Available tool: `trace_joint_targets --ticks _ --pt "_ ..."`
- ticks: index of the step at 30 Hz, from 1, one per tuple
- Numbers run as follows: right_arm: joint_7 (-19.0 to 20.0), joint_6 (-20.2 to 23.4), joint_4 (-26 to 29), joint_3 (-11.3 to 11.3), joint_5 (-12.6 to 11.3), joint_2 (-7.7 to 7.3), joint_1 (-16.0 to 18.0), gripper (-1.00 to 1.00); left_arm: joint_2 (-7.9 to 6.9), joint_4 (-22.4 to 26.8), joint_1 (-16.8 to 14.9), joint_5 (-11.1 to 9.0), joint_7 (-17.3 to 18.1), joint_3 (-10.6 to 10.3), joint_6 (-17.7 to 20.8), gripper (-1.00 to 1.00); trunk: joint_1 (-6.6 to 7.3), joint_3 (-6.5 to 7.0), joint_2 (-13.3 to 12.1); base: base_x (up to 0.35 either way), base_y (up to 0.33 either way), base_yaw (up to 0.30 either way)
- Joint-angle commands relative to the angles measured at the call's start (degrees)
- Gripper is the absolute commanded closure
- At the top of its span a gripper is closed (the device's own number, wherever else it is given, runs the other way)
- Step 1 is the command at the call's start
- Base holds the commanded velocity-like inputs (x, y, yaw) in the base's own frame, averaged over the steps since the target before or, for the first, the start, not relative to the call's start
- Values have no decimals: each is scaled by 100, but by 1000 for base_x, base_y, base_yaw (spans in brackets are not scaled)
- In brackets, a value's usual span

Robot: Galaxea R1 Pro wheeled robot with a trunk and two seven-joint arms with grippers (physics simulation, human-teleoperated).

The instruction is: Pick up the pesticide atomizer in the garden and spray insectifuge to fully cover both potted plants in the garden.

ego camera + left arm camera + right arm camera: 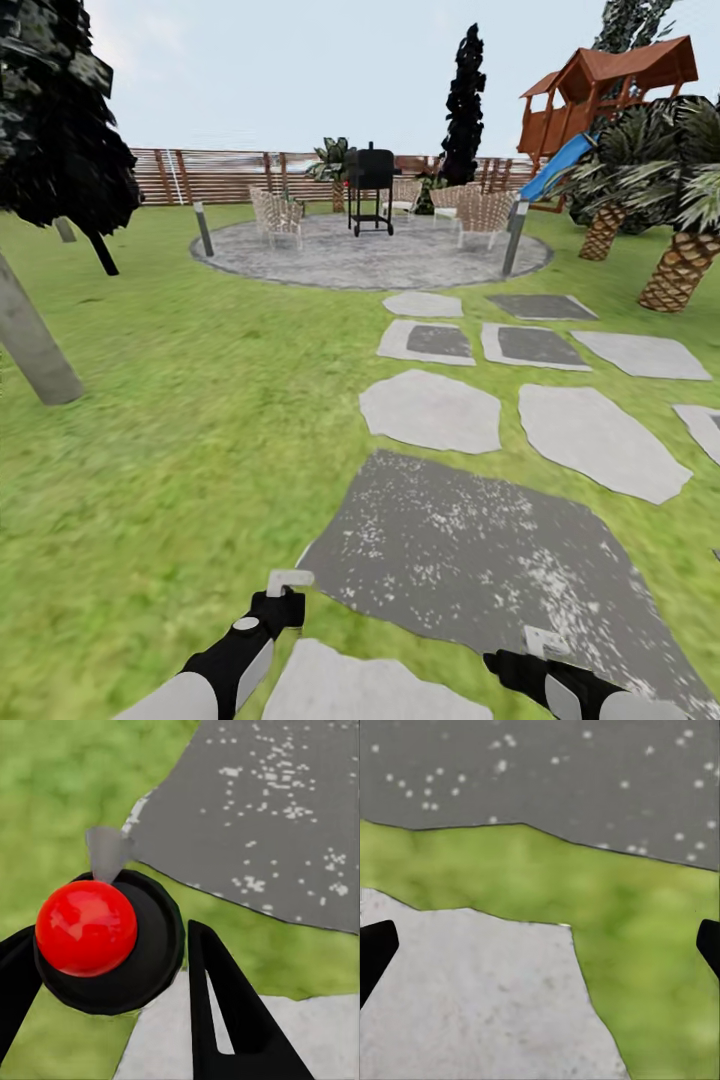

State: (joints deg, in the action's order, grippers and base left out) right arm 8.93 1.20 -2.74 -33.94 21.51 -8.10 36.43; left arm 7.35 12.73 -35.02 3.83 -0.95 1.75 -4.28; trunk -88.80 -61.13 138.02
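Above the dark stone, our right end effector is released and the left end effector is closed on the atomizer; the atomizer is likely light, best held by its body.

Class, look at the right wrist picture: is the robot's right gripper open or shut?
Open. The right gripper has its two dark fingertips at opposite edges of the picture, with only lawn and a stepping stone between them.

A black grill stands on the round paved patch — wicker chairs beside it, a wooden playhouse well behind.
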Motion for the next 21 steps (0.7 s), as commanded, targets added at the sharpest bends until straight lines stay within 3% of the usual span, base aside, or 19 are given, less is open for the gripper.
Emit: trace_joint_targets --ticks 1,21 --pt "13 11 -8 -50 46 -5 3 -100 3 -7 -5 42 -10 18 -21 100 -2 -11 2 324 -105 195" --pt "17 12 -8 -51 45 -6 3 -100 3 -7 -5 38 -9 18 -21 100 -2 -137 2 325 -105 203"
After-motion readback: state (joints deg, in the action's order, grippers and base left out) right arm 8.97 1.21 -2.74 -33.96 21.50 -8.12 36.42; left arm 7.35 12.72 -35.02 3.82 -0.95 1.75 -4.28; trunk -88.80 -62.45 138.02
